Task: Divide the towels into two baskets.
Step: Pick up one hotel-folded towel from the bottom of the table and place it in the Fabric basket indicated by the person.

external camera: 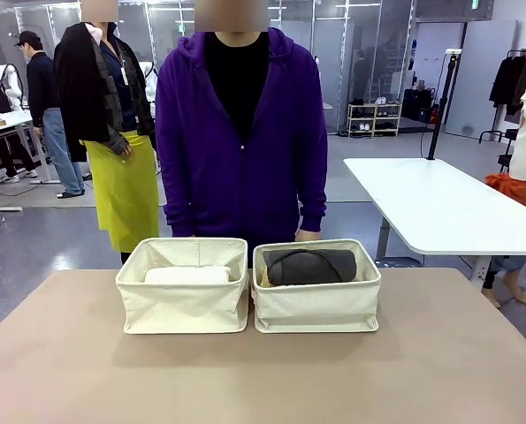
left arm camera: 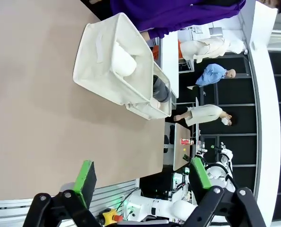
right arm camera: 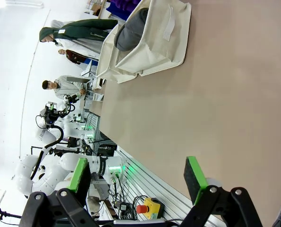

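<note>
Two baskets (external camera: 184, 305) (external camera: 317, 307) are sitting side by side on the tan table (external camera: 263, 375), a white towel (external camera: 187, 275) lying in the left, a grey towel (external camera: 308, 266) in the right. Both pincers (left arm camera: 142, 182) (right arm camera: 138, 177) are hanging released above bare tabletop. A white table (external camera: 439, 208) is standing on the grey floor (external camera: 50, 238) behind.

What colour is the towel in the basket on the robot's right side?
Dark grey. The towel lies rolled in the right basket, clearest in the front view.
</note>
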`<move>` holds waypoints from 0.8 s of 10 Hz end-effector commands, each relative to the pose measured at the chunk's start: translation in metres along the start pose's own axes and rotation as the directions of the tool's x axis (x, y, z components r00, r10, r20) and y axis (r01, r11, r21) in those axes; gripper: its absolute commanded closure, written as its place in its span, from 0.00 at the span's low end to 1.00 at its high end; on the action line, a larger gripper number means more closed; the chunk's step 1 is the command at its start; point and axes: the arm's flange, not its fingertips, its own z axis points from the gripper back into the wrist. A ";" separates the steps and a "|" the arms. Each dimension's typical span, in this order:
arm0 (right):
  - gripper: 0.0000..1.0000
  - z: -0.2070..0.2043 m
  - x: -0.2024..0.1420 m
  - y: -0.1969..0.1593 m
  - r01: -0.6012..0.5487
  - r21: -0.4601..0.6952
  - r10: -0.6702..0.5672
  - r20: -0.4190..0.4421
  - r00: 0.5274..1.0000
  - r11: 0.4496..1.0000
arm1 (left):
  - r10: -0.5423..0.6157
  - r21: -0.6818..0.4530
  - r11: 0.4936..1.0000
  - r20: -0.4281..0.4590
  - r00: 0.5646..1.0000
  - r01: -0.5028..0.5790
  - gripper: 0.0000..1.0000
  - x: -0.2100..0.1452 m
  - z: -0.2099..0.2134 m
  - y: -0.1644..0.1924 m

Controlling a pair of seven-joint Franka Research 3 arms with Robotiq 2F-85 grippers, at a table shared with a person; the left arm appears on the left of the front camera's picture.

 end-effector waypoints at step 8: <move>0.00 0.001 -0.003 0.002 -0.006 0.008 0.006 0.007 1.000 1.000 | -0.009 -0.020 1.000 -0.001 1.000 0.009 0.00 -0.003 0.004 -0.005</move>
